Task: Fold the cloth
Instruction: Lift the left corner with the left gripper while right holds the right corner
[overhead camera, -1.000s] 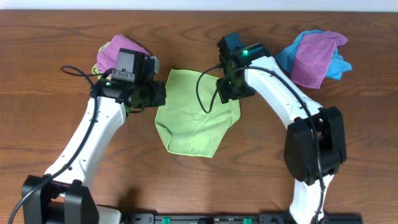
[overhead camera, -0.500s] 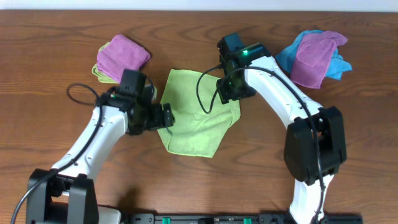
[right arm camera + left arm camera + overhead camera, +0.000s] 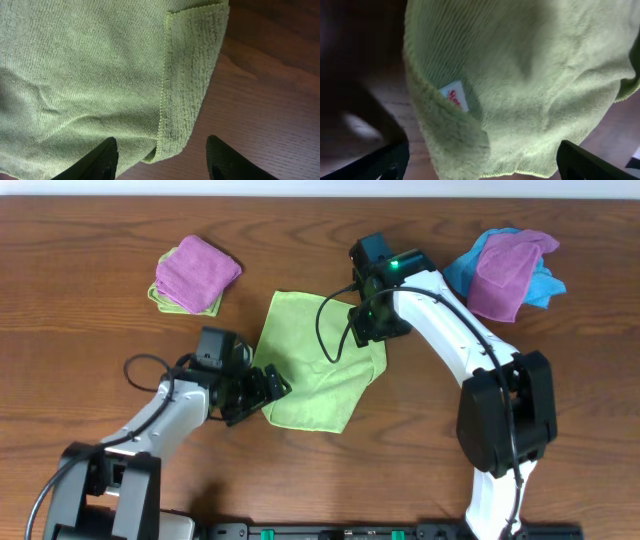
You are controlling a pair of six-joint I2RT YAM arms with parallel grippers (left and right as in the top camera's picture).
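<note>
**Item: cloth** (image 3: 318, 365). Lime green, lying flat on the table (image 3: 590, 380) at its middle, between your two arms.
- Long axis: runs from the far edge toward you, with the near end leaning slightly left. The far end is broad and the near end is narrower.
- Folds: in the right wrist view a strip along one edge is turned over onto the cloth. In the left wrist view a thick lip is rolled over at the near left edge.
- Tag (image 3: 455, 95): white with red print, sitting on the cloth just beside that rolled lip.

**Item: left gripper** (image 3: 268, 385). Low at the cloth's near left edge. Your fingers (image 3: 385, 160) stand as wide as the view allows, with the cloth spread between them and nothing pinched.

**Item: right gripper** (image 3: 375, 322). Over the cloth's far right corner. Your fingers (image 3: 97, 160) are parted about halfway and straddle the turned strip. Bare wood shows inside the gap, and they grip nothing.

**Other stock.**
- Far left: purple cloth (image 3: 198, 268) stacked on a second green cloth (image 3: 160, 295).
- Far right: blue cloth (image 3: 462, 272) with another purple one (image 3: 510, 270) on top.
- Both piles lie well apart from the cloth.
</note>
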